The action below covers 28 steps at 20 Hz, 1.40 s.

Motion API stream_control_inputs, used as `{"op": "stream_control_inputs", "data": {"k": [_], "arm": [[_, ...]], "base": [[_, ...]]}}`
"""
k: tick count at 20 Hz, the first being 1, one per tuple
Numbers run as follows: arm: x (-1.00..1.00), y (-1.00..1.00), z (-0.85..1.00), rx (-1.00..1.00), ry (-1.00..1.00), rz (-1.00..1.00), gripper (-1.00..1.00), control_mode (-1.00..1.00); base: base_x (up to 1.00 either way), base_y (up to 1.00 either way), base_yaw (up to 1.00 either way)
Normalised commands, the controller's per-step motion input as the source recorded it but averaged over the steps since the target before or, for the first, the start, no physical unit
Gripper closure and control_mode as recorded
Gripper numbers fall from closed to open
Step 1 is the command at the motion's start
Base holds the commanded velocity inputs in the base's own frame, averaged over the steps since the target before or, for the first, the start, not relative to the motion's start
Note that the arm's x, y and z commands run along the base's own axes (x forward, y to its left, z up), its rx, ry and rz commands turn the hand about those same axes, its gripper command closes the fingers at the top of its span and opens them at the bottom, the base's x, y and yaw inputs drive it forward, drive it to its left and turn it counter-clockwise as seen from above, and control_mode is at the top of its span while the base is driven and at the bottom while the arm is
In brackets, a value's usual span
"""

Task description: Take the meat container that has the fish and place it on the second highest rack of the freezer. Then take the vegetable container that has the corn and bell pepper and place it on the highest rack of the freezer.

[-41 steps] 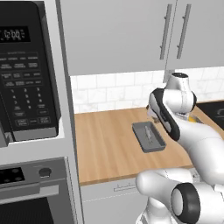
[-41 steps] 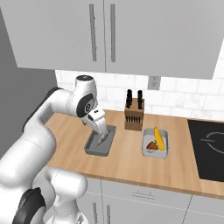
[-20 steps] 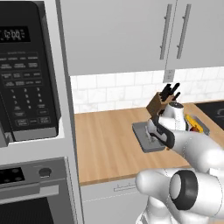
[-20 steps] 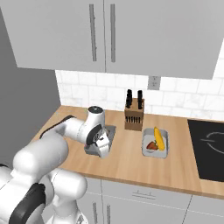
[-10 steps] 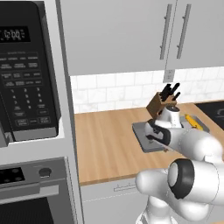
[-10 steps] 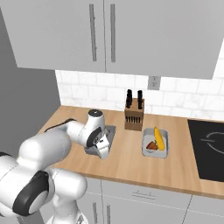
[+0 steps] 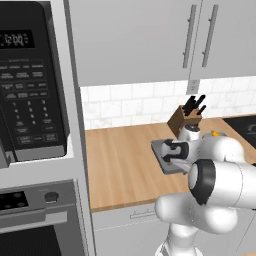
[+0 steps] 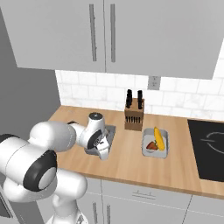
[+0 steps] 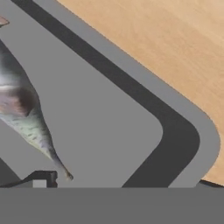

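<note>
Grey meat container [image 8: 109, 133] with the fish [image 9: 26, 118] sits flat on the wooden counter [image 8: 127, 162], not yet lifted; gripper [image 8: 104, 152] down low at its near corner, jaws spread wide and holding nothing, rim in close view from the hand. Vegetable container [image 8: 155, 142] with corn [image 8: 158, 138] and bell pepper [image 8: 151, 145] rests untouched beside the knife block [image 8: 134, 114]; both placements judged outstanding.

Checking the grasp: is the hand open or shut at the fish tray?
Open. The hand sits low over the tray, fingers spread, gripping nothing.
</note>
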Motion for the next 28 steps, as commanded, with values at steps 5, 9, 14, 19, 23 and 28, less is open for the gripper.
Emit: {"op": "stream_control_inputs", "data": {"k": [5, 9, 14, 19, 23, 28], "arm": [[0.00, 0.00, -0.31, 0.00, 0.00, 0.00, -1.00, -1.00], [0.00, 0.00, -0.16, 0.00, 0.00, 0.00, -1.00, -1.00], [0.00, 0.00, 0.00, 0.00, 0.00, 0.00, -1.00, -1.00], [0.00, 0.00, 0.00, 0.00, 0.00, 0.00, 1.00, -1.00], [0.00, 0.00, 0.00, 0.00, 0.00, 0.00, 1.00, -1.00], [0.00, 0.00, 0.00, 0.00, 0.00, 0.00, 1.00, -1.00]], "base": [[0.00, 0.00, 0.00], [0.00, 0.00, 0.00], [0.00, 0.00, 0.00], [0.00, 0.00, 0.00], [0.00, 0.00, 0.00], [0.00, 0.00, 0.00]]}}
